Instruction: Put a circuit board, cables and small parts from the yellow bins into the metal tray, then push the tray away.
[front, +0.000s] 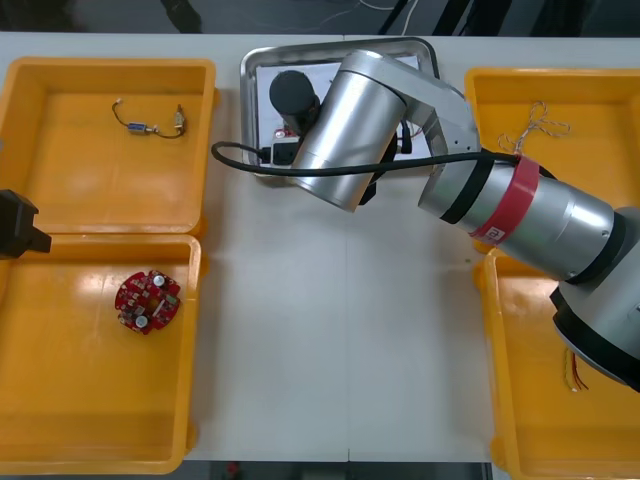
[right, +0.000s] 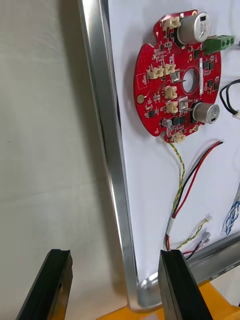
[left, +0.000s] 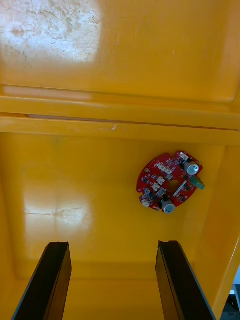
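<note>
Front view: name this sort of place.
Probably an electronics kitting bench: yellow bins flank a metal tray holding a circuit board and cables; right gripper open at its rim, left gripper over a bin.

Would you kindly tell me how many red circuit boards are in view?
2. The first board lies in the left near yellow bin; the second board lies in the metal tray. The right arm covers part of the tray, so more may be hidden.
</note>
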